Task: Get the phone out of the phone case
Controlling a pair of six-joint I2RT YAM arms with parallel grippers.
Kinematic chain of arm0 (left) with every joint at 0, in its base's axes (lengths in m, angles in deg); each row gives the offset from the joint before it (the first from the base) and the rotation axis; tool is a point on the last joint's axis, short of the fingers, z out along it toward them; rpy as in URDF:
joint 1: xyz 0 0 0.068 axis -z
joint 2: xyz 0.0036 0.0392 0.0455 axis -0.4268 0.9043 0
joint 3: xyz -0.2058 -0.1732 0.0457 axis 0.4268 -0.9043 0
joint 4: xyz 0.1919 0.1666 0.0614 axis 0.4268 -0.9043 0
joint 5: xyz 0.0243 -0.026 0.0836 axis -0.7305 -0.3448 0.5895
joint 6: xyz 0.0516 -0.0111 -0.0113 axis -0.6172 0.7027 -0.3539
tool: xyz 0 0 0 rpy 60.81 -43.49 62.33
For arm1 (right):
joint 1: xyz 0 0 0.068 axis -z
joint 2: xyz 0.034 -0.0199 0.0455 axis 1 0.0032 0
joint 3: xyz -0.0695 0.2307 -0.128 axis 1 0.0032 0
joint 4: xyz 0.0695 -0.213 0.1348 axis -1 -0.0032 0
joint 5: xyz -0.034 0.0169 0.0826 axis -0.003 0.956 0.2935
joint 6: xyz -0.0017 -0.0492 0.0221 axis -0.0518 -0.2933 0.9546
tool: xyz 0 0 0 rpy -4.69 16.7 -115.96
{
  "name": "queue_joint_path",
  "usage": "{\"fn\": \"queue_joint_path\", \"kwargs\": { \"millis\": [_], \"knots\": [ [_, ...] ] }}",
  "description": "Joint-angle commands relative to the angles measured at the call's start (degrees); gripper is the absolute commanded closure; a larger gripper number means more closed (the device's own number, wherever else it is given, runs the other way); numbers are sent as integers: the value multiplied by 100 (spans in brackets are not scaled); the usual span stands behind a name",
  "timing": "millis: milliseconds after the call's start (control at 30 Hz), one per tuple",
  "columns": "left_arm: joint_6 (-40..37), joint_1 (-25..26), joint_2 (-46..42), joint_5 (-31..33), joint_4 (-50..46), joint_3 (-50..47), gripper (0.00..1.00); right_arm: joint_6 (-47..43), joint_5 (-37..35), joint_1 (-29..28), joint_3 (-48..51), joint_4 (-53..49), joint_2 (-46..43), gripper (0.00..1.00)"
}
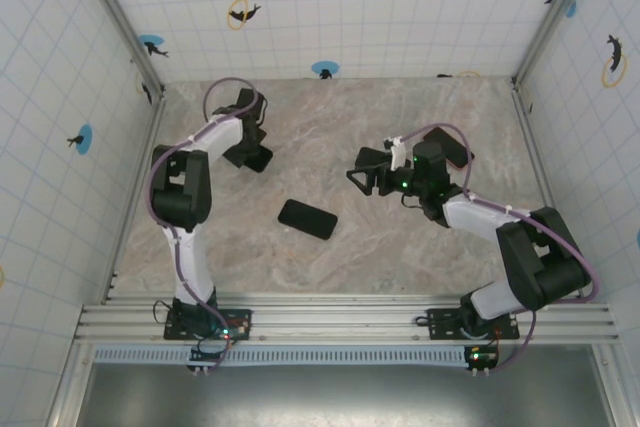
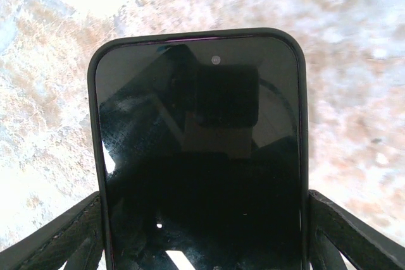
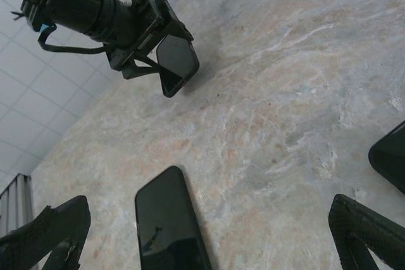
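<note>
1. In the top view you see the left gripper (image 1: 254, 154) at the far left of the table (image 1: 420, 247), set on something dark. That view is too small to tell you what it is.
2. Your left wrist camera settles it. A phone (image 2: 199, 156) lies screen up in its phone case (image 2: 303, 124), and the dark rim of the case runs all round the glass.
3. In that same view the left fingers (image 2: 57, 241) press against both long sides of the case near its lower end. The pincer is clamped on the phone case, and its jaws stand wide because the case is wide.
4. The right wrist camera adds the side-on look. The cased phone is held tilted, with one end down by the table. You cannot tell from it whether that end touches.
5. A black slab (image 1: 307, 218) lies flat near the middle of the table, between the two arms and apart from both grippers. The right wrist view shows a glossy top, but you cannot tell whether it is a phone or a case.
6. The right gripper (image 1: 356, 177) hovers right of centre, pointing towards the left arm. Its fingers (image 3: 50, 235) are spread wide, with nothing gripped or touched.
7. A dark object (image 3: 391, 159) is cut off at the right edge of the right wrist view, and you cannot tell what it is.
</note>
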Motion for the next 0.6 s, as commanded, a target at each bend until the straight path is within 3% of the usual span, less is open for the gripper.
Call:
{"fn": "queue_joint_path", "kwargs": {
  "millis": [0,300,567],
  "knots": [
    [-351,161,-543,-174,350,-186,45,458,66,-125,116,691,73,1],
    [-1057,753,-1688,-605,1532,-1096,45,1577,-235,-529,-292,1246,744,1],
    [-1321,1203,-2342,-1166,2224,-1795,45,1964,-329,-927,-662,1720,1228,6]
  ]
}}
